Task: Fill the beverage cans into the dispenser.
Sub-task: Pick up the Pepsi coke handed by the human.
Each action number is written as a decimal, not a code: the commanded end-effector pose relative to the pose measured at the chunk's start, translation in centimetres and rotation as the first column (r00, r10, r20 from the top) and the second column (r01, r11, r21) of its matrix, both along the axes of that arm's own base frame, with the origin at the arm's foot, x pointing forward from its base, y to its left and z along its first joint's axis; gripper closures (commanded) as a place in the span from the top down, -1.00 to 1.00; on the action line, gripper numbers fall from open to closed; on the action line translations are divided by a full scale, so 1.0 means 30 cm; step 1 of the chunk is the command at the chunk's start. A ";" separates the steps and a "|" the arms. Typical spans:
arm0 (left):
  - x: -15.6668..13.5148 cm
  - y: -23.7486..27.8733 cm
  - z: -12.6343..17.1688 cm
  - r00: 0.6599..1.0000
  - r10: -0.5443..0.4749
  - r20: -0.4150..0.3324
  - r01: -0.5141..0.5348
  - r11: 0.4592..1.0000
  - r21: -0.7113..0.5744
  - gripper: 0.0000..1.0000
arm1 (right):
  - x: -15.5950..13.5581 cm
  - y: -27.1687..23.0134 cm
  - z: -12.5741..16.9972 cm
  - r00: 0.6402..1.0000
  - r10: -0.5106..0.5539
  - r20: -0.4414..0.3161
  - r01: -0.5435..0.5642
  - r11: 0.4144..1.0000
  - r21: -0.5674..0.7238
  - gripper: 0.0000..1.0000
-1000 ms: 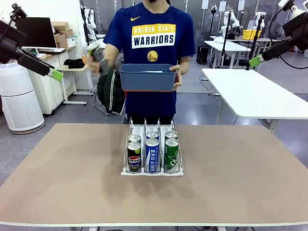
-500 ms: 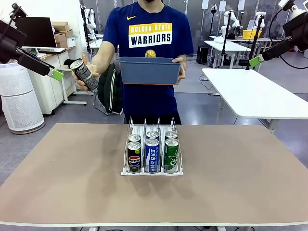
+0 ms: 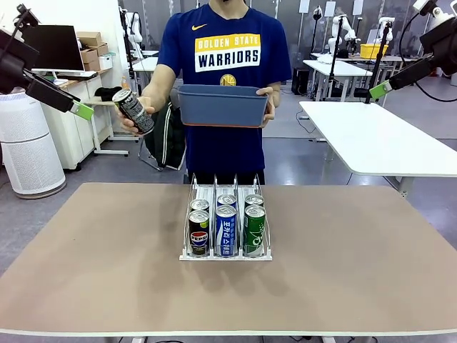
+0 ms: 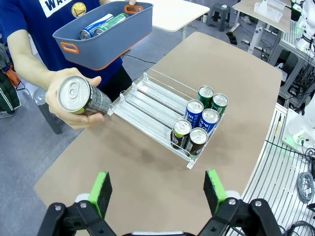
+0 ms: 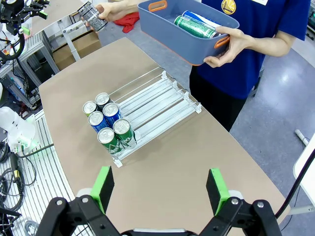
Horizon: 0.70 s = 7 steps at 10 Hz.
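Observation:
The dispenser (image 3: 214, 190), a white wire rack with three lanes, lies mid-table with several beverage cans (image 3: 226, 230) standing at its near end: black, blue-and-white and green. The rack's far half (image 4: 150, 101) (image 5: 157, 101) is bare. A person behind the table holds a dark can (image 3: 134, 111) (image 4: 81, 97) (image 5: 91, 15) in one hand, out to the side. My left gripper (image 4: 157, 189) (image 3: 80, 109) hangs open high at the left, holding nothing. High at the right, my right gripper (image 5: 160, 189) (image 3: 382, 89) is open too, nothing between its fingers.
The person's other hand carries a blue-grey bin (image 3: 221, 107) (image 4: 83, 51) (image 5: 167, 22) with more cans lying inside, above the table's far edge. A white table (image 3: 378, 143) stands at the back right and an air purifier (image 3: 28, 150) at the left.
The person's hand with the dark can has swung out from beside the bin to the picture's left and now holds it tilted. Neither arm has moved.

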State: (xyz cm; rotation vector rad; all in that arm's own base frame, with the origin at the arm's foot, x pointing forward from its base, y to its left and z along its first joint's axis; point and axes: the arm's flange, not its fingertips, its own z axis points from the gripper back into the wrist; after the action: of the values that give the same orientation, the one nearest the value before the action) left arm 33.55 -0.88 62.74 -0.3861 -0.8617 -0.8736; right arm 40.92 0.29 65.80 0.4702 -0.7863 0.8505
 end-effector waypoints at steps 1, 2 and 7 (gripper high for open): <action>-0.005 0.004 -0.002 1.000 0.002 -0.002 -0.002 1.000 -0.007 1.00 | 0.010 -0.001 -0.008 1.000 0.029 0.006 -0.029 0.999 0.016 1.00; -0.005 0.004 -0.002 1.000 0.002 -0.002 -0.002 1.000 -0.007 1.00 | 0.010 -0.001 -0.008 1.000 0.029 0.006 -0.029 0.999 0.016 1.00; -0.005 0.004 -0.002 1.000 0.002 -0.002 -0.002 1.000 -0.007 1.00 | 0.010 -0.001 -0.008 1.000 0.029 0.006 -0.029 0.999 0.016 1.00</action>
State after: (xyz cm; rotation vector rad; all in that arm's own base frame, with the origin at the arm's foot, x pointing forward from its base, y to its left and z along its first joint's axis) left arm 33.55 -0.88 62.74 -0.3861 -0.8617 -0.8736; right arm 40.92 0.29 65.80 0.4701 -0.7863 0.8505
